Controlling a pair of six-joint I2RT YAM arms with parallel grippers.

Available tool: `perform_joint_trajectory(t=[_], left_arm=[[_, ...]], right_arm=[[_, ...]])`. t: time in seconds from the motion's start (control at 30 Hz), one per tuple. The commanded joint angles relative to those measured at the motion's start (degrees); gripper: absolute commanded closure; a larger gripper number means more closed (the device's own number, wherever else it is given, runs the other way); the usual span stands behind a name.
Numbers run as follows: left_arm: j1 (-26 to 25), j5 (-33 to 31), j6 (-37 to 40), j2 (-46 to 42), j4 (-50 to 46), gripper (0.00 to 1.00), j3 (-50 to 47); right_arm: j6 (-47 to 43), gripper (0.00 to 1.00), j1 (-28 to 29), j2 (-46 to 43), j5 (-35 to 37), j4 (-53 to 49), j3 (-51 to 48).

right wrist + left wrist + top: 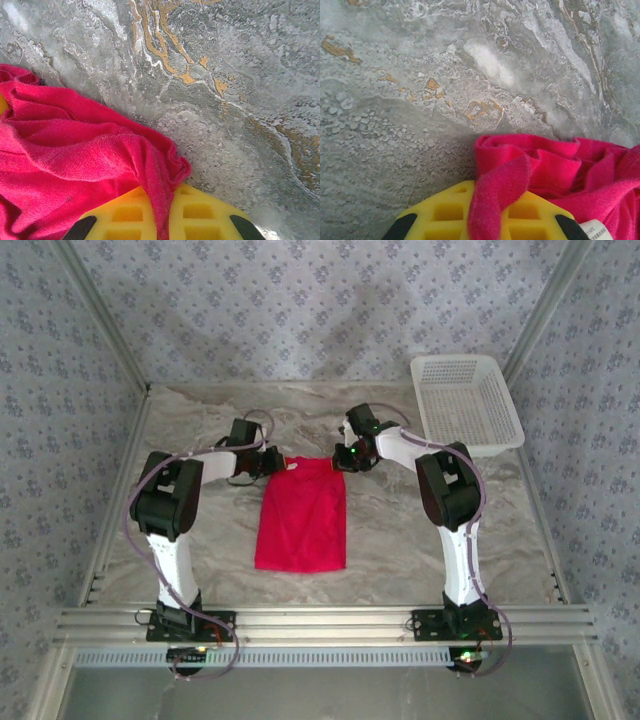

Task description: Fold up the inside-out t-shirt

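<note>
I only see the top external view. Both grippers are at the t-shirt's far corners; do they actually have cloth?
Observer: Yes for the left gripper: it's shut on the red t-shirt, a fold pinched between its yellow fingers.
Operator: And the right?
Observer: The right gripper is shut on the red t-shirt too, cloth running between its fingers.
Operator: Where's the tag?
Observer: The white tag lies on bunched cloth just beside the left gripper.

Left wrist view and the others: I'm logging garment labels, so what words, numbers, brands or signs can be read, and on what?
White tag on the red t-shirt: tiny dark print, cut off at the frame edge and too small to read.
White mesh basket: no text visible.
Marbled table: no text visible.
Nothing legible anywhere.
</note>
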Motion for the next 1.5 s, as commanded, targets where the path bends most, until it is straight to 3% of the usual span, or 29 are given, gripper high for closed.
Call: perform_joint_trajectory(t=[0.0, 0.17, 0.33, 0.53, 0.63, 0.73, 0.9, 1.07, 1.13, 1.3, 1.47], left_arm=[[0.2, 3.2, -1.0, -3.4, -2.0, 1.00, -0.1], [0.4, 2.9, 0.3, -5.6, -10.0, 1.00, 7.6], [1.9, 3.6, 0.5, -6.5, -14.4, 1.00, 18.3], [4.2, 5.9, 0.3, -6.0, -18.8, 1.00, 34.8], [4.3, 4.9, 1.5, -9.7, -17.7, 1.00, 37.3], [4.1, 4.5, 1.4, -15.9, -10.7, 1.00, 29.6], [0.8, 3.1, 1.2, -26.5, 1.4, 1.00, 5.5], [-5.0, -3.1, 0.9, -35.4, 6.3, 1.00, -18.3], [-6.1, -5.2, -0.1, -37.7, 6.9, 1.00, -24.5], [-6.2, -7.7, -0.2, -39.4, 3.2, 1.00, -27.0], [-5.7, -9.9, 1.8, -36.6, -0.2, 1.00, -22.7]], right_arm=[[0.2, 0.92, 0.0, -1.0, -1.9, -0.3, 2.2], [1.2, 0.95, -0.4, -4.4, -1.6, -0.7, 6.0], [2.2, 0.97, -1.8, -6.5, -2.2, -2.9, 15.9], [5.8, 0.98, -4.9, -5.7, -9.4, -5.9, 32.6], [5.7, 0.97, -5.0, -7.7, -10.6, -6.4, 36.5], [3.1, 0.97, -4.5, -12.5, -11.3, -4.6, 30.1], [3.6, 0.97, -1.8, -22.6, -12.3, 6.3, 3.3], [7.0, 0.97, 3.6, -30.1, -9.3, 18.2, -23.4], [8.5, 0.97, 5.0, -31.7, -7.6, 20.1, -28.8], [9.9, 0.97, 5.7, -34.2, -4.4, 21.2, -33.2], [8.1, 0.97, 5.2, -30.9, -3.7, 18.7, -27.5]])
